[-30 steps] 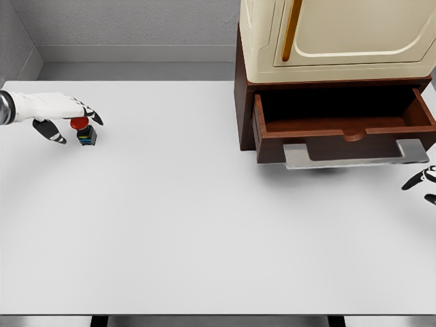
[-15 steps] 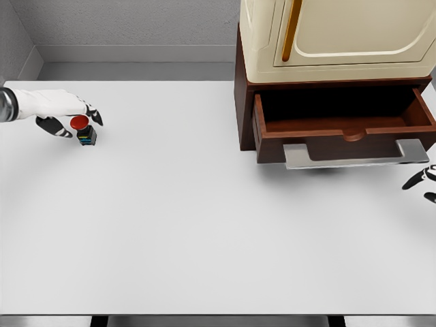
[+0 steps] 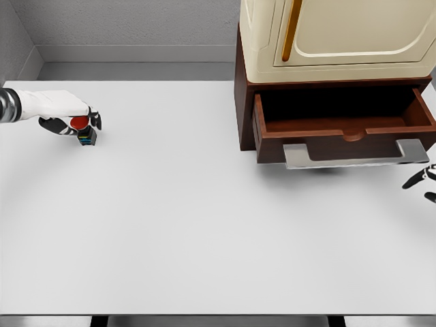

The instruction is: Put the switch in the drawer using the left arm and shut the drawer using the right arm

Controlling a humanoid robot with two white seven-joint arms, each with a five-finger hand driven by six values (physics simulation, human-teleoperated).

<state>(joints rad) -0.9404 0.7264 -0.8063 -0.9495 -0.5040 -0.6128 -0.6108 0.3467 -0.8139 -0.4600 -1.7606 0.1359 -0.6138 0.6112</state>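
Since a second ago my left robot hand [image 3: 68, 117] has curled tighter around the switch [image 3: 84, 131], which still sits on the tabletop [image 3: 204, 225] at far left. Nothing is lifted yet; the drawer [image 3: 344, 129] stands open and empty. My right robot hand [image 3: 426, 182], fingers relaxed, waits at the right edge.
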